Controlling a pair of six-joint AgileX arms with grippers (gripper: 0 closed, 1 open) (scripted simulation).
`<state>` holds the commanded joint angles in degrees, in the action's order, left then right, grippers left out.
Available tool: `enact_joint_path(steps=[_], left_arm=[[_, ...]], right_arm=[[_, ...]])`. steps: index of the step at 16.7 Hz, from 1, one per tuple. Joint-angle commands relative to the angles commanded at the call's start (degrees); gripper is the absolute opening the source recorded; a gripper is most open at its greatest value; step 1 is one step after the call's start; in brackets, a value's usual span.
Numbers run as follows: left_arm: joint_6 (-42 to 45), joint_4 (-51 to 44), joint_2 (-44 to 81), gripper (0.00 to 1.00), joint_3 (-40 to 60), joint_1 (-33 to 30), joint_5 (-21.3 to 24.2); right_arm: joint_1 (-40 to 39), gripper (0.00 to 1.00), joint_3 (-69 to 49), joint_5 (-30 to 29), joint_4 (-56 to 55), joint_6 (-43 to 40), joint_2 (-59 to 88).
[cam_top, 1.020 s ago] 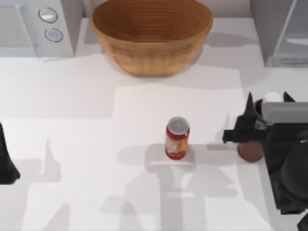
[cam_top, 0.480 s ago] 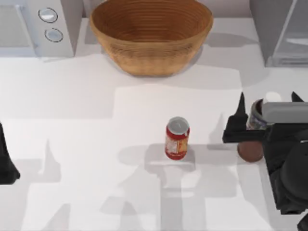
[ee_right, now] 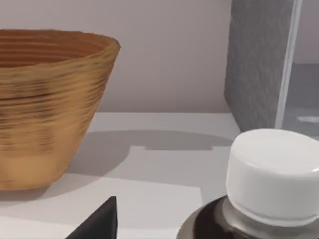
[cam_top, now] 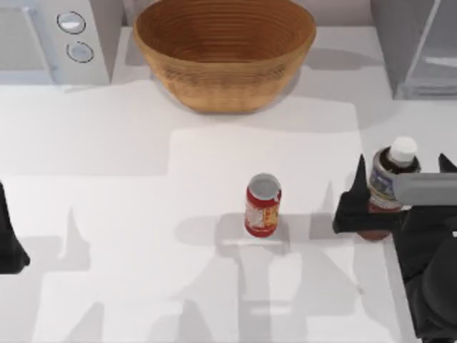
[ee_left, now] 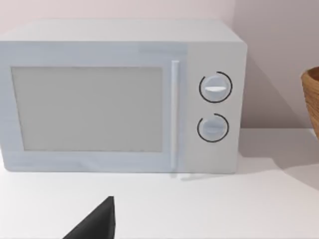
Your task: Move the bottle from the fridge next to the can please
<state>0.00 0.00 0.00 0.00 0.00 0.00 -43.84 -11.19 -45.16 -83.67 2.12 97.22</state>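
A: The right gripper (cam_top: 400,187) now has its fingers spread wide, holding nothing, and sits lower than a second ago.

B: So the bottle (cam_top: 386,187) stands free, right of the can (cam_top: 263,206), outside the fridge (cam_top: 418,46). The left gripper (cam_top: 8,239) is parked.

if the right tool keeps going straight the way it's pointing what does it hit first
Probably the bottle: it stands between the open fingers of the right tool, which points toward the table's far edge. Beyond it stands the fridge. Depth is hard to judge.
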Motion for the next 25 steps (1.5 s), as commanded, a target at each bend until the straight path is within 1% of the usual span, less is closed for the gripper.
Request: enact_joint_path(steps=[7,11,14,17,25], left_arm=[[0.0,0.0,0.0,1.00,0.0,0.0,0.0],[0.0,0.0,0.0,1.00,0.0,0.0,0.0],[0.0,0.0,0.0,1.00,0.0,0.0,0.0],[0.0,0.0,0.0,1.00,0.0,0.0,0.0],[0.0,0.0,0.0,1.00,0.0,0.0,0.0]], right_arm=[[-0.3,1.00,0.3,-0.4,0.3,0.0,-0.8],[2.4,1.00,-1.0,2.7,7.0,0.2,-8.8],[6.6,1.00,-1.2,7.1,16.7,0.3,-19.5],[12.5,1.00,0.0,13.0,29.2,0.3,-32.7],[31.3,1.00,6.5,32.1,64.3,-0.6,-72.3]])
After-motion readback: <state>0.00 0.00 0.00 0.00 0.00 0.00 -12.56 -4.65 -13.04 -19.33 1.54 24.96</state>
